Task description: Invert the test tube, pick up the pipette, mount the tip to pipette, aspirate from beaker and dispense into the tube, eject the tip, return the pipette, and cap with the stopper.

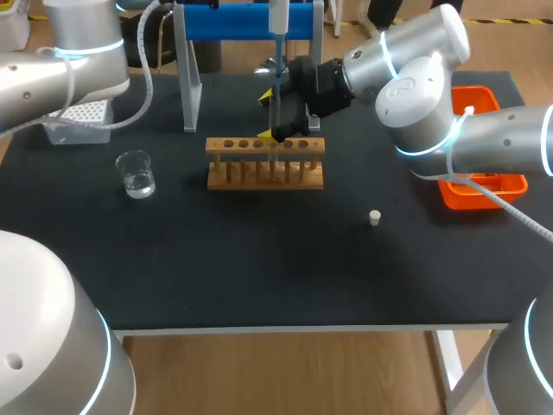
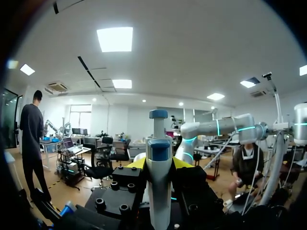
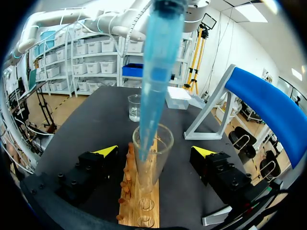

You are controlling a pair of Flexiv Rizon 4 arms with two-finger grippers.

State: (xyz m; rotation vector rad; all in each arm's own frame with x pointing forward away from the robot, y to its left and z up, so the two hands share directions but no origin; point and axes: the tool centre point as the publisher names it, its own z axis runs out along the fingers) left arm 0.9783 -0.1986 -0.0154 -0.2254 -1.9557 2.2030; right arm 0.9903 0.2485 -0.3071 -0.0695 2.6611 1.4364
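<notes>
The test tube (image 3: 152, 158) stands upright in the wooden rack (image 1: 265, 169) at mid-table, and the pipette's blue tip (image 3: 158, 72) dips into its mouth. The left gripper (image 2: 159, 163) is clenched on the pipette (image 2: 159, 201). The right gripper (image 3: 154, 152) is released, its fingers wide on either side of the test tube without touching it. The beaker (image 1: 136, 173) sits left of the rack, and the stopper (image 1: 374, 217) lies nearer, to the right.

Silver-grey left arm (image 1: 52, 73) and right arm (image 1: 432, 86), cyan-lit joint rings (image 1: 425, 149), white cables (image 1: 143, 60); black left pincer (image 2: 159, 163) and right pincer (image 3: 154, 151), yellow-tipped
</notes>
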